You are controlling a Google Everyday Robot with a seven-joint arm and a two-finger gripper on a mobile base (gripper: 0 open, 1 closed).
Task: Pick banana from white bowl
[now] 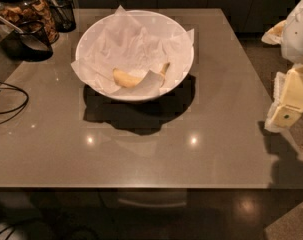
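Right now your gripper (pixel 289 104) is hanging by the table's (pixel 216 84) right edge, well apart from the white bowl (pixel 161 15); it is spread wide open. The banana (pixel 125 78) is lying inside the bowl, half tucked under crumpled paper (pixel 141 44), so you are risking pinching paper along with it.

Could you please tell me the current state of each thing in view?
banana: lying in the white bowl, partly under paper, not held.
white bowl: upright on the table, paper-lined.
glass jar: upright, filled.
gripper: at the table's right edge, apart from bowl.
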